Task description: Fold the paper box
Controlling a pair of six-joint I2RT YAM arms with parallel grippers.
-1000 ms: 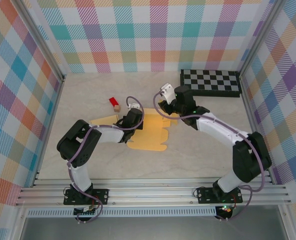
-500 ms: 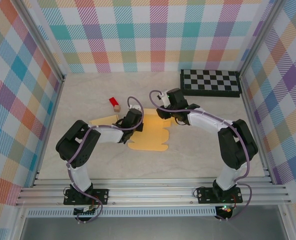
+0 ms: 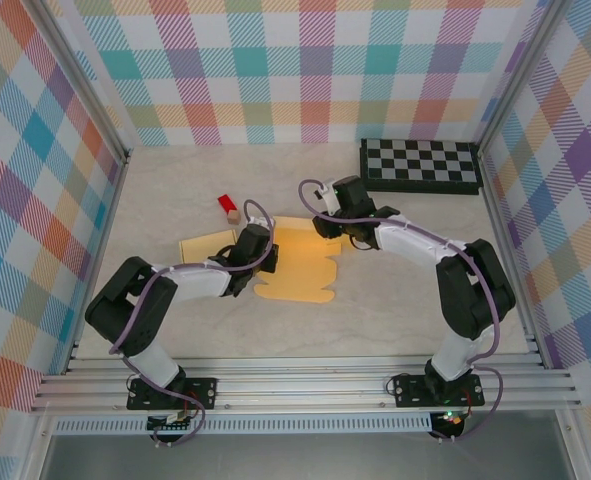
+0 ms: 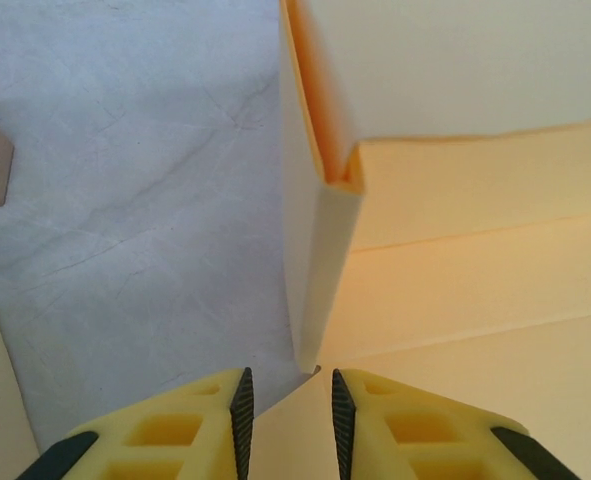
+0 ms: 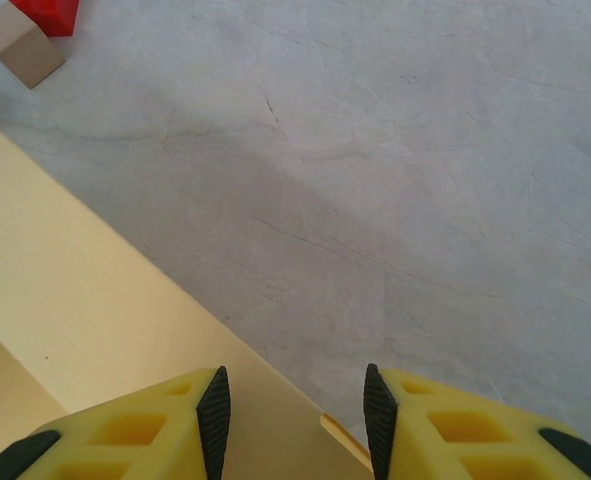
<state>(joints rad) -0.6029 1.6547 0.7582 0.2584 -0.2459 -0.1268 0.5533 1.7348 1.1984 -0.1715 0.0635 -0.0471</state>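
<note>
The left gripper (image 4: 287, 415) sits low over the near left part of the paper box (image 3: 300, 275). The box is a yellow card blank lying mostly flat at the middle of the pale marbled table (image 3: 405, 300). The left jaws stand a narrow way apart. In the left wrist view a corner of flat card runs under the gap between them. Just ahead of the fingertips (image 4: 237, 400) one flap (image 4: 320, 260) stands upright, its bottom corner almost at the gap. Behind it, other panels rise and fold away to the right.

To the left of this gripper, a paler card panel (image 3: 207, 246) lies flat on the table, next to the box. I cannot tell whether the two are joined.

Further back, the right gripper (image 5: 295, 425) reaches in from the right to the far edge of the box. Its jaws are about half open and sit astride that edge, with card under the left finger and bare table beyond. A small lip of card (image 5: 340, 432) shows just inside the right finger. I cannot tell whether either pad touches the card.

Beyond the box's far left corner lie a red block (image 3: 225, 204) and a small wooden block (image 3: 233, 215), touching each other and apart from the card. At the far right, against the plaid back wall (image 3: 295, 70), a black-and-white checkerboard (image 3: 420, 166) lies flat.
</note>
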